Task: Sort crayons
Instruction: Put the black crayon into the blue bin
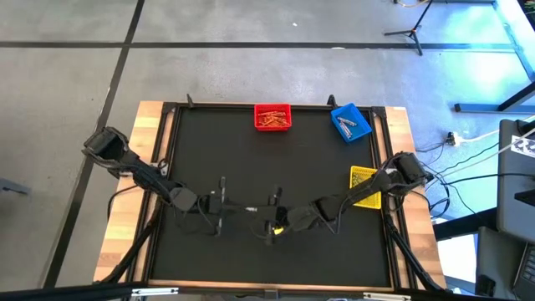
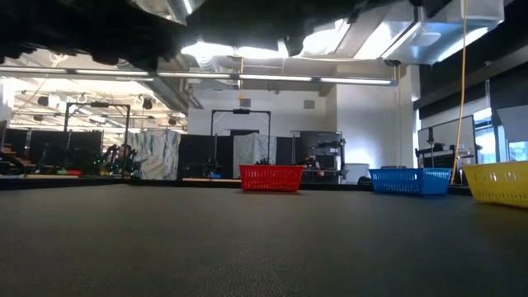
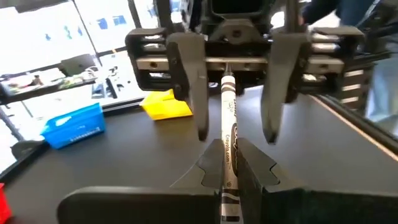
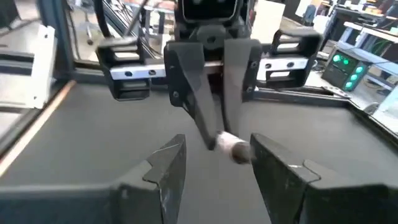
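Left claw (image 3: pixel 227 163) over black mat (image 1: pixel 251 159), open workshop behind

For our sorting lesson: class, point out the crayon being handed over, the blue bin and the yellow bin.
crayon (image 3: pixel 229 134): left wrist view, middle of its pale paper wrapper.
blue bin (image 1: pixel 350 122): high view, its inside.
yellow bin (image 2: pixel 498 182): low view, its mesh side wall.

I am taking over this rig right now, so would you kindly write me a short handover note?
Left gripper: shut on a white crayon, held above the mat.
Right gripper: open, facing the left one, its fingers to either side of the crayon's far end; not gripping.
Bins: red bin holds reddish crayons, blue bin holds a few, yellow bin sits by the right arm.
Done: crayons already binned.
Left: pass or bin the held crayon.
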`<state>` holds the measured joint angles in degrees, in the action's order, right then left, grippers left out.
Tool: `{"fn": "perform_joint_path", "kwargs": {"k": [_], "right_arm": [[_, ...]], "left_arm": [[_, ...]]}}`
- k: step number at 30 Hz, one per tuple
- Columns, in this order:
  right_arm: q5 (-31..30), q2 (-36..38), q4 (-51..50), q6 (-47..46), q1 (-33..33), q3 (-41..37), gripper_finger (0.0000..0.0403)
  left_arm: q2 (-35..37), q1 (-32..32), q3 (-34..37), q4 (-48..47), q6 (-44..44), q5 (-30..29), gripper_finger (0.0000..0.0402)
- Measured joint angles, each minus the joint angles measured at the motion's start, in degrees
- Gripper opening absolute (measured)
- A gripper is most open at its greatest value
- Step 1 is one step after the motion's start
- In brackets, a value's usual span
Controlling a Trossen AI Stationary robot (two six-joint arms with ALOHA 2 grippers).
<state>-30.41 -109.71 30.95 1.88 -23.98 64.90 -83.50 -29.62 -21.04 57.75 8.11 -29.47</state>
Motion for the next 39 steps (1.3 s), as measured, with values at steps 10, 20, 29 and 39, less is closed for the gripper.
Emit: {"fn": "perform_joint_path", "kwargs": {"k": [10, 20, 29, 39], "right_arm": [[2.96, 0.0, -2.97, 3.76, 3.56, -0.03, 0.0075], [2.55, 0.53, -4.88, 5.78, 3.8, -0.13, 0.0032], [1.02, 4.97, -13.09, -0.29, 3.75, 0.02, 0.0126], [6.83, 5.64, -10.2, -0.97, 3.77, 0.13, 0.018]], "left_arm": [[-0.04, 5.04, -0.02, -0.27, 2.7, 3.06, 0.0011], [0.0, 5.61, -0.06, -0.64, 6.01, 2.99, 0.0012], [0.0, 5.6, -0.17, -1.17, 5.98, 3.58, 0.0012], [-0.09, 5.61, -0.07, -1.81, 5.88, 3.62, 0.0012]]}}
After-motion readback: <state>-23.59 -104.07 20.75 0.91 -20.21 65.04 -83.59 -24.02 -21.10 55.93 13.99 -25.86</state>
